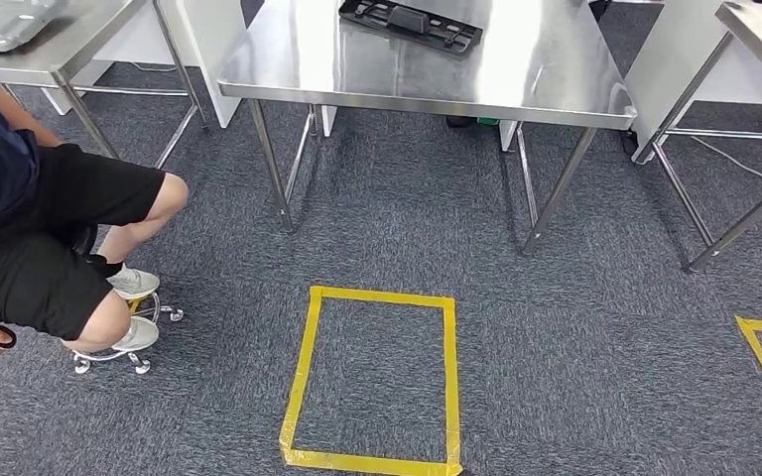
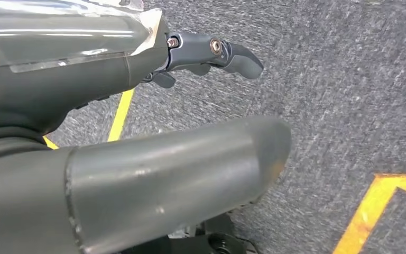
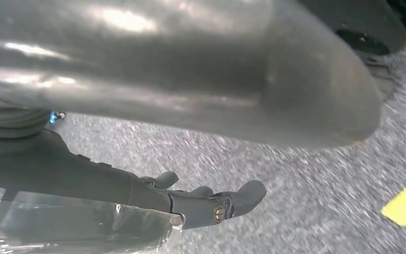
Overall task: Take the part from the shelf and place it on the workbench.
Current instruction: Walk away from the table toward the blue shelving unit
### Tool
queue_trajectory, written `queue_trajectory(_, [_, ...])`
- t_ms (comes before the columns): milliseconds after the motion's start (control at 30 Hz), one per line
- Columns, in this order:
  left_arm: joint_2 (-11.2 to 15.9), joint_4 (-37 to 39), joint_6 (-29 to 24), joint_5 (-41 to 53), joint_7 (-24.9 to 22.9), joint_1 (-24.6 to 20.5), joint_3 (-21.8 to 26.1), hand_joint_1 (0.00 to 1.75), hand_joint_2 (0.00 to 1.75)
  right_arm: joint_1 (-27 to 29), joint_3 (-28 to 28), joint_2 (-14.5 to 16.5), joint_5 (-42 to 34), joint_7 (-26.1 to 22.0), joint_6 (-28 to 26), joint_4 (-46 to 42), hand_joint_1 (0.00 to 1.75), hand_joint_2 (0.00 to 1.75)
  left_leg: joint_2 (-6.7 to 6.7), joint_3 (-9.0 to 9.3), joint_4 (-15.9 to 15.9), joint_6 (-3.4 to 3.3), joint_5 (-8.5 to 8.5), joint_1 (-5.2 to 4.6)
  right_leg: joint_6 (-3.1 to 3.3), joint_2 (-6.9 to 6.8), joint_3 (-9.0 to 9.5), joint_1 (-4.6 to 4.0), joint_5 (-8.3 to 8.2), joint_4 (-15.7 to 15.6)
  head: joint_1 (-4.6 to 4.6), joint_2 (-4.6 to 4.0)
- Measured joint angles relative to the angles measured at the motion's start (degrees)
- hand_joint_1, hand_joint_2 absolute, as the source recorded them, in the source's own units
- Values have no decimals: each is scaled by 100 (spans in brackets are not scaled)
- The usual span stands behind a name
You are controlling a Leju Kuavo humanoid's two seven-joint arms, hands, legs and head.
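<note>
The black part (image 1: 411, 24) lies flat on the steel desk (image 1: 516, 89), toward its far edge and left of the middle. Both arms hang over the grey carpet: the left hand (image 2: 211, 53) and the right hand (image 3: 206, 203) each hold nothing, fingers loosely extended and apart. With the part apparently set down, the risk I see lies in moving off: a seated person (image 1: 40, 228) on a wheeled stool (image 1: 124, 347) sits close to the left of the yellow tape square (image 1: 372, 382), and a swinging arm or turn could clip them.
</note>
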State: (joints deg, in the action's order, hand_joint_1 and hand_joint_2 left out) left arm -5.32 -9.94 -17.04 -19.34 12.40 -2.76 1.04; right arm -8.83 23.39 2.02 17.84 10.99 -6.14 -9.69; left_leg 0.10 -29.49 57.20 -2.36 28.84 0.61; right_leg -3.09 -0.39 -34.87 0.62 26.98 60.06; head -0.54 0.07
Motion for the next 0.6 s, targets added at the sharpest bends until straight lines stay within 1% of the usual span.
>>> queue_trajectory(33, [2, -1, 7, 2, 4, -1, 1, 0, 0, -1, 0, -1, 0, 1, 0, 1, 0, 0, 12, -76, -10, -45, -64, 6, 20, 6, -107, 7, 217, 259, -14, 0])
queue_trajectory(67, [3, -2, 9, 4, 7, -4, 1, 0, 0, -2, 0, 2, 0, 2, 0, 1, 0, 0, 16, -158, -8, -67, -124, 0, 42, 11, -226, 8, 471, 614, -28, 0])
queue_trajectory(100, [3, -2, 10, 7, 10, -3, 1, 0, 0, -3, 0, 4, -1, 2, 0, 1, 0, 0, 25, -238, -6, -72, -185, -2, 42, 13, -316, 11, 674, 989, -42, 0])
queue_trajectory(133, [3, -2, 12, 9, 12, -1, 1, 0, 0, -1, 0, 2, -4, 2, 0, 2, 0, 0, 33, -319, -4, -69, -246, -5, 18, 14, -357, 12, 785, 1288, -43, 0])
queue_trajectory(167, [4, -2, 25, 18, 14, 0, 1, 0, 0, 2, -2, -1, -13, -1, 0, 2, 0, 0, 41, -390, 0, -61, -308, -6, -28, 14, -316, 15, 781, 1427, -45, 0])
queue_trajectory(200, [5, -2, 51, 33, 12, 1, 1, 0, 0, 6, -5, -6, -31, -9, 0, 3, 0, 0, 47, -457, 3, -50, -369, -5, -87, 14, -170, 21, 676, 1346, -46, 0])
queue_trajectory(233, [5, -2, 87, 56, 3, 1, 1, 0, 0, 9, -11, -11, -57, -21, -1, 3, 0, 0, 49, -518, 7, -34, -428, -3, -137, 14, 77, 28, 530, 1058, -46, 0])
queue_trajectory(267, [6, -3, 135, 84, -11, 0, 0, 0, 0, 10, -20, -17, -89, -37, -3, 2, 0, 0, 49, -564, 12, -11, -483, -4, -160, 15, 401, 33, 426, 616, -49, 0])
queue_trajectory(300, [7, -4, 184, 114, -32, -1, -1, 0, 0, 12, -33, -22, -119, -55, -10, 2, 0, 0, 46, -605, 17, 20, -535, -11, -138, 20, 742, 20, 404, 110, -48, 0])
queue_trajectory(333, [8, -6, 225, 142, -51, -1, -1, 0, 0, 16, -47, -25, -143, -70, -21, 1, 0, 0, 46, -626, 14, 51, -582, -18, -95, 26, 994, 1, 426, -267, -40, 0])
queue_trajectory(367, [10, -7, 266, 170, -65, -2, -2, 0, 0, 28, -66, -26, -162, -86, -34, 1, 0, 0, 46, -635, 11, 84, -631, -25, -42, 33, 1126, -19, 470, -505, -37, 0])
queue_trajectory(400, [12, -7, 309, 202, -73, -3, -4, 0, 0, 45, -85, -27, -180, -98, -58, 2, 0, 0, 46, -641, 2, 116, -680, -27, 6, 38, 1152, -43, 489, -589, -29, 0])
queue_trajectory(433, [14, -6, 346, 238, -75, 1, -10, 0, 0, 71, -102, -26, -198, -105, -88, 2, 0, 0, 44, -645, -8, 149, -724, -24, 52, 39, 1100, -36, 458, -559, -23, 0])
queue_trajectory(467, [18, -6, 385, 276, -75, 6, -19, 0, 0, 96, -121, -25, -217, -109, -124, 3, 0, 0, 38, -668, 15, 183, -702, -13, 106, 31, 1047, -15, 420, -549, -24, 0])
queue_trajectory(500, [25, -4, 418, 313, -75, 15, -30, 0, 0, 119, -142, -26, -236, -109, -167, 3, 0, 0, 32, -706, 100, 209, -578, -3, 176, 22, 1003, 5, 374, -541, -19, 0])
queue_trajectory(533, [33, -3, 449, 348, -74, 26, -43, 0, 0, 142, -164, -26, -252, -108, -203, 3, 0, 0, 24, -770, 286, 232, -353, 5, 246, 12, 951, 24, 319, -543, -15, 0])
queue_trajectory(567, [42, -3, 490, 383, -72, 32, -58, 0, 0, 165, -187, -27, -267, -108, -238, 3, 0, 0, 14, -859, 594, 248, -47, 14, 296, 1, 889, 26, 264, -540, -11, 0])
queue_trajectory(600, [53, -3, 543, 420, -69, 37, -76, 0, 0, 196, -210, -28, -280, -108, -270, 3, 0, 0, 6, -956, 984, 261, 239, 16, 329, -6, 818, 13, 209, -533, -8, 0])
